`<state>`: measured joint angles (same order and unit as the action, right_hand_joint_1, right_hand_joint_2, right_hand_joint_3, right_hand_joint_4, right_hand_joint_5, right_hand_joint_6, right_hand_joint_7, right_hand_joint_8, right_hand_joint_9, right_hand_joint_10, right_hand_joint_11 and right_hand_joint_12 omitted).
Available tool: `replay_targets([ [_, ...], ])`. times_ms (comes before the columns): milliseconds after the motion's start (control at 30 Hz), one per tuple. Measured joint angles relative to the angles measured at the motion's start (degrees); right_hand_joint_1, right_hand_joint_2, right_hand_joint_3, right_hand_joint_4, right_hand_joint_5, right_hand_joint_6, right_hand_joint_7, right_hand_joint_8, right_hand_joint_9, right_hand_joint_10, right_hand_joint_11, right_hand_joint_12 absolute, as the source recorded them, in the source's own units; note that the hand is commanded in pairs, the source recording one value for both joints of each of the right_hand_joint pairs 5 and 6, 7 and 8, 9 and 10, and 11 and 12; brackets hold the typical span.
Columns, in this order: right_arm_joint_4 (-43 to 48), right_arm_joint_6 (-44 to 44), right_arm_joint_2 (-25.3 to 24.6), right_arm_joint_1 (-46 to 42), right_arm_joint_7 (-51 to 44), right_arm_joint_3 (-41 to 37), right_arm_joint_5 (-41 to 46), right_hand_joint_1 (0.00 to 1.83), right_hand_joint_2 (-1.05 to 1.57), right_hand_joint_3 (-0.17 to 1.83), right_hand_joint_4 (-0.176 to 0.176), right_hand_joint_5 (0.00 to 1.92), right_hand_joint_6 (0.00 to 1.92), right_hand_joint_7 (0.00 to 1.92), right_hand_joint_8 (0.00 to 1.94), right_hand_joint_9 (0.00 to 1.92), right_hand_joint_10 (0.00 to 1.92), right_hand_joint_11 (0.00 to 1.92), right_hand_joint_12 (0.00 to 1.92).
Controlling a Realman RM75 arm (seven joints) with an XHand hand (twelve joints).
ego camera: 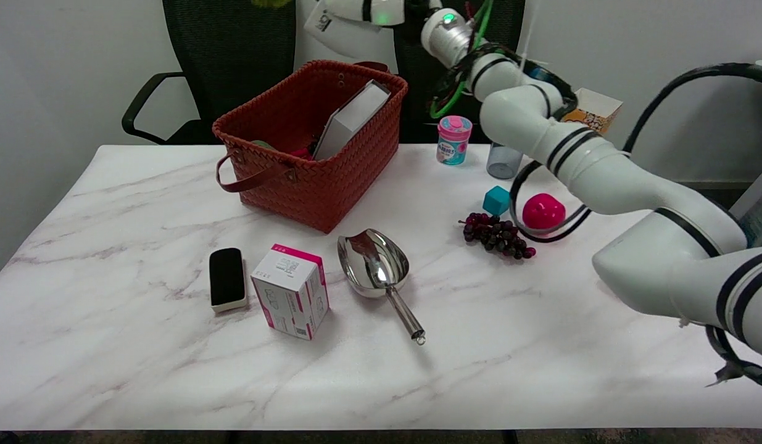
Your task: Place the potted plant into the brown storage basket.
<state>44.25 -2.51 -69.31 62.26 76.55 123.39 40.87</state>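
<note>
From my feed the right arm (603, 179) sweeps in from the lower right, rises across the back of the worktop (109, 345) and runs out of the top of the picture, so its hand is only partly in view and I cannot tell whether it is wide, narrow or holding anything. I cannot make out the plant for certain; only a scrap of yellow-green shows at the very top edge above the chair (232, 55), too little to name. The basket (331, 185) stands at the back left of the worktop, its handle (248, 179) drooping toward me, with a grey box (350, 120) leaning upright inside against the right wall and some green and pink bits low on the left that I cannot identify. In front of it lie a black eraser (226, 279), a pink-and-white carton (291, 299) just beside that, and a steel scoop (377, 266) with its handle pointing toward me. To the right sit grapes (496, 235), a teal cube (496, 200) and a pink ball (543, 211) close together, with a black cable looped around the ball. Further back stand a pink-lidded cup (453, 140), a grey cup (503, 161) partly behind the arm, and a paper box (596, 110).
</note>
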Motion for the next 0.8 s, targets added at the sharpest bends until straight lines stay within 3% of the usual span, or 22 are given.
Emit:
replay_targets([
  [333, -4.5, 3.3, -6.4, 3.1, 0.1, 2.6, -0.2, 1.17, 0.80, 0.57, 0.000, 0.79, 0.79, 1.17, 1.17, 1.05, 1.05, 0.69, 0.69],
  [800, -7.5, 6.0, -11.0, 3.0, 0.1, 4.3, -0.2, 1.16, 0.82, 0.58, 0.000, 0.78, 0.78, 1.17, 1.17, 1.05, 1.05, 0.69, 0.69],
])
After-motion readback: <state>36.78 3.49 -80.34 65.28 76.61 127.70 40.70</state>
